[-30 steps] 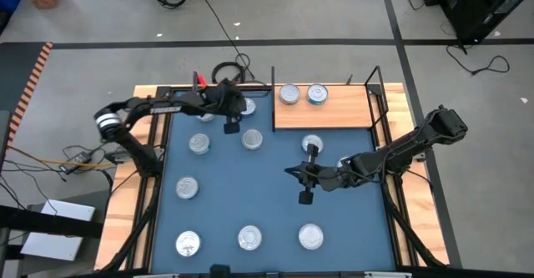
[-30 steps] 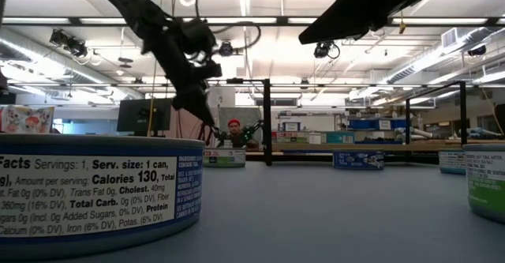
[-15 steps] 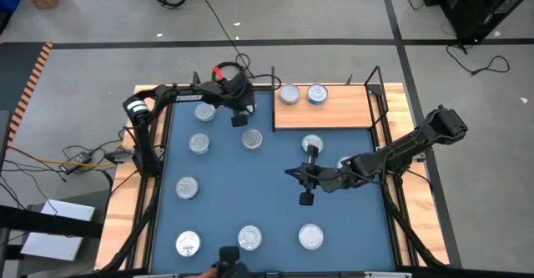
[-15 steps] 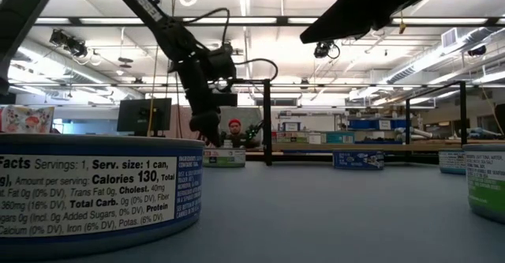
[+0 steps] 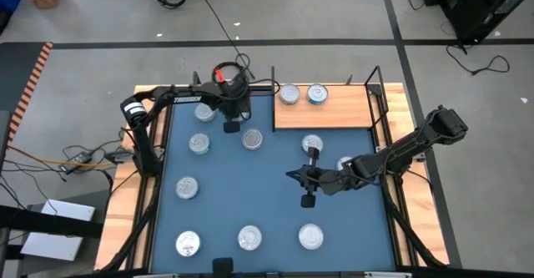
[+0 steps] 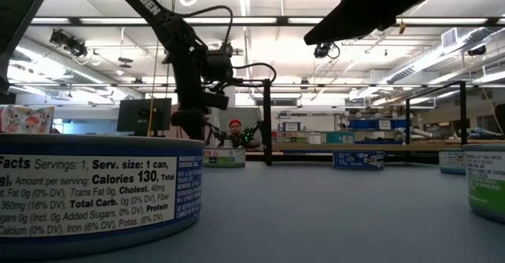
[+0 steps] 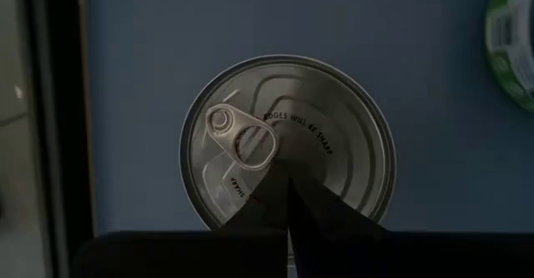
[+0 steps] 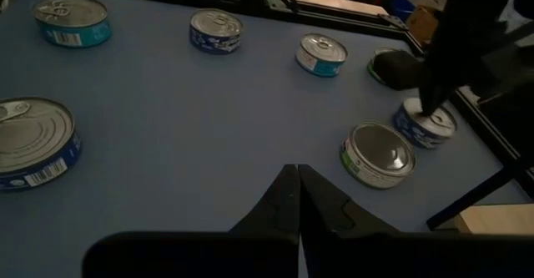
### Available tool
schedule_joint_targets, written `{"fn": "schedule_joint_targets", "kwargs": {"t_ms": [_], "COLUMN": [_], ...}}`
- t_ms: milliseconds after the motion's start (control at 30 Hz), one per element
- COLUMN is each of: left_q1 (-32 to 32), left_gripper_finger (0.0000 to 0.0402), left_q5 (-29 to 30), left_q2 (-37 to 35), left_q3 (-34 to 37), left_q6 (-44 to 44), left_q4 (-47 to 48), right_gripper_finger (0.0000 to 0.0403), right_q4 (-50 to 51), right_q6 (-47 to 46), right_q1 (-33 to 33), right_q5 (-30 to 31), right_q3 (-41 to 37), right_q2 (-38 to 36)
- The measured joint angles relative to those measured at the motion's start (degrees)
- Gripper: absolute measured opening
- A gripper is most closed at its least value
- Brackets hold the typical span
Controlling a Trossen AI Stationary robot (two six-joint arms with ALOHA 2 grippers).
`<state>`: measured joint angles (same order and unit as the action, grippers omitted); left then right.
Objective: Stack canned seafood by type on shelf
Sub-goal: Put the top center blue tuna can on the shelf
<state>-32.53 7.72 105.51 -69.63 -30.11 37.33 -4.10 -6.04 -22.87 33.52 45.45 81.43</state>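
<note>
My left gripper (image 5: 230,128) hangs over the far left part of the blue mat (image 5: 275,203), directly above one tin (image 7: 288,140) whose pull-tab lid fills the left wrist view. The fingers (image 7: 321,219) meet in a closed point over the lid and hold nothing. My right gripper (image 5: 306,198) waits above the middle of the mat, its fingers pressed together and empty, near a tin (image 5: 311,144) lying just in front of the wooden shelf (image 5: 325,115). Two tins (image 5: 289,94) (image 5: 317,93) already stand side by side at the far edge of the shelf. The other tins lie scattered and well apart across the mat, three of them (image 5: 249,239) in a row along its near edge.

Risks, as I judge them: closed fingers descending here would strike the lid and push the tin instead of straddling it, so they must spread first. A slanted grip on such a short wall may let the tin slip. The side label is hidden from above, so the type could be misjudged and the tin stacked on the wrong pile.
</note>
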Motion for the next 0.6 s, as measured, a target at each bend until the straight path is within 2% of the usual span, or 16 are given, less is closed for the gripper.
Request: {"fn": "schedule_joint_targets", "kwargs": {"t_ms": [267,600], "left_q1": [2.95,6.53], "left_gripper_finger": [0.0000,0.0000], "left_q5": [0.25,-2.83], "left_q2": [-0.37,-3.70], "left_q3": [0.03,3.13], "left_q6": [2.24,4.21], "left_q4": [6.41,6.96], "right_gripper_finger": [0.0006,0.0006], "right_q4": [1.31,1.31], "right_q6": [-0.70,-1.35], "right_q1": [-1.22,-2.76], "right_q5": [-0.05,-0.04], "right_q3": [0.02,0.02], "right_q2": [0.00,0.00]}}
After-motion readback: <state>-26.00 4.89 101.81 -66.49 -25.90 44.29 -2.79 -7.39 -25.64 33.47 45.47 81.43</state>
